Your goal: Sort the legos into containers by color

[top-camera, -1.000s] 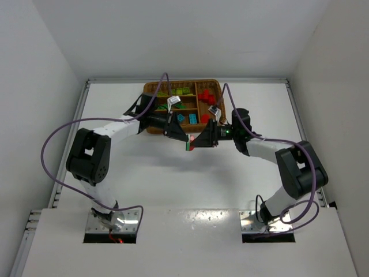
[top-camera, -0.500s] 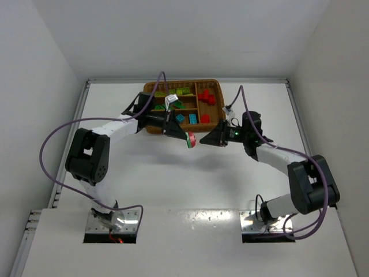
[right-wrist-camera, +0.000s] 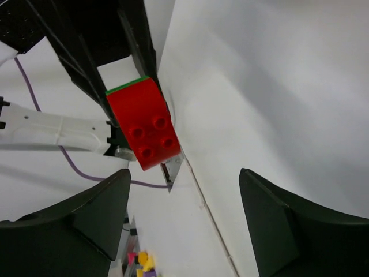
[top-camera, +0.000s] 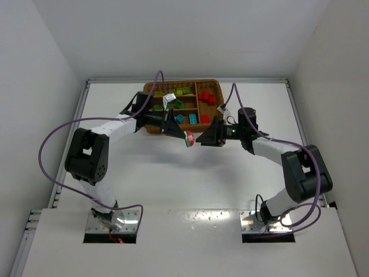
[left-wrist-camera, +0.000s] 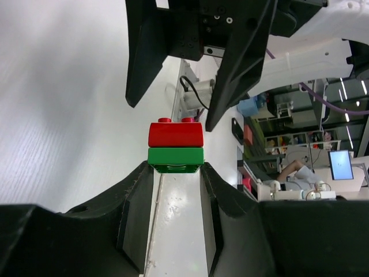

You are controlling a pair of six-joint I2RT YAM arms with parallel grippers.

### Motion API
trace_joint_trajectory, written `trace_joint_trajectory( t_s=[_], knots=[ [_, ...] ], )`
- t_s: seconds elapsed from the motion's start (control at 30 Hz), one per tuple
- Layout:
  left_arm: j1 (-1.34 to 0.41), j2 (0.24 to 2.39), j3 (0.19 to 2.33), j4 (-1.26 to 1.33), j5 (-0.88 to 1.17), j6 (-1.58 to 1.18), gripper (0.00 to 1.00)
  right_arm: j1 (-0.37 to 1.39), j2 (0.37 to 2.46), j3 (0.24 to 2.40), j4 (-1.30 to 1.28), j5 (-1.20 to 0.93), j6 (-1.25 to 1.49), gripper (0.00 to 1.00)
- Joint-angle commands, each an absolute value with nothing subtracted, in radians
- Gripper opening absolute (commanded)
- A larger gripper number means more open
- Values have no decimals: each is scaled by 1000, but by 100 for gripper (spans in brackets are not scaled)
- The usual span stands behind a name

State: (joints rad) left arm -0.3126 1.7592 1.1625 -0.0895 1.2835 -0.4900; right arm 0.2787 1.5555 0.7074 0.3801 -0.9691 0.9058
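A red lego (left-wrist-camera: pixel 176 134) is stacked on a dark green lego (left-wrist-camera: pixel 176 159), and my left gripper (left-wrist-camera: pixel 176 168) is shut on the green one, holding the pair above the table just in front of the wicker tray (top-camera: pixel 151 128). In the top view the pair (top-camera: pixel 188 138) hangs between the two arms. My right gripper (right-wrist-camera: pixel 184 202) faces the red lego (right-wrist-camera: pixel 144 124) head-on, open, its fingers (right-wrist-camera: pixel 86 213) apart on either side and short of it. The tray's slots hold lime legos (top-camera: pixel 181 91), red legos (top-camera: pixel 206 98), cyan legos (top-camera: pixel 187 118) and dark green ones (top-camera: pixel 177 105).
White walls close in the table on the left, back and right. Purple cables (top-camera: pixel 52 144) loop off both arms. The arm bases (top-camera: pixel 112 222) sit at the near edge.
My right gripper drew back to the right from the stacked pair, then came back toward it with its jaws now open. The left gripper has kept its hold and barely moved.
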Motion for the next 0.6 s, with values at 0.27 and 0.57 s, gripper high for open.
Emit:
trace_joint_trajectory(
  t_s=[0.27, 0.57],
  knots=[
    [-328, 1707, 1195, -74, 1339, -443, 0, 316, 1687, 882, 482, -1057, 885, 69],
    [-337, 1717, 1204, -74, 1339, -443, 0, 360, 1716, 907, 551, -1101, 908, 56]
  ],
)
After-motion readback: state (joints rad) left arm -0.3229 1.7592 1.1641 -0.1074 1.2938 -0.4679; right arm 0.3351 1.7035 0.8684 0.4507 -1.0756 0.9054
